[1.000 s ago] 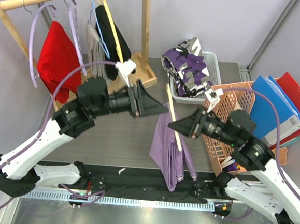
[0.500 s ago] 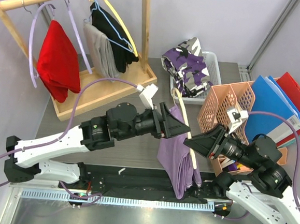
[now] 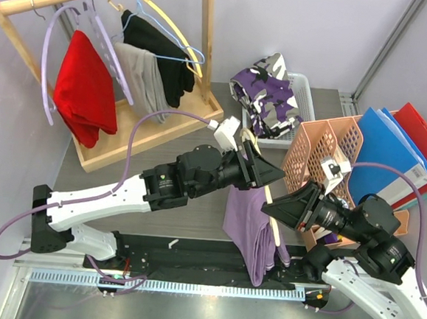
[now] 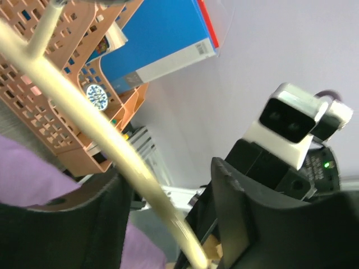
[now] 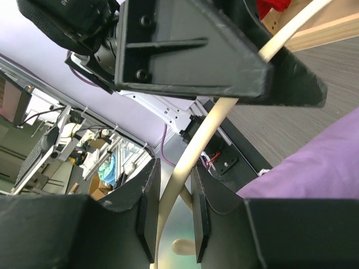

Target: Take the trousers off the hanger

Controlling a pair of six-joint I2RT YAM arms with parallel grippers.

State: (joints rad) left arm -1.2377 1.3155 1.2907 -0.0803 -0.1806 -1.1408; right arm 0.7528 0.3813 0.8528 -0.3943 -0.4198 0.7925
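Two trouser pairs: plain lilac pair (image 3: 249, 221) draped on cream wooden hanger (image 3: 274, 222) above near edge; purple camouflage pair (image 3: 266, 97) in white basket (image 3: 305, 89) at far edge. My right claw (image 3: 287, 208) clamps the hanger; my left claw (image 3: 268, 173) straddles it, agape.

We see the lilac trousers (image 3: 247, 225) draped over a cream hanger (image 4: 112, 147), hanging above the surface's near edge. The camouflage trousers (image 3: 267, 90) lie heaped by the far edge.
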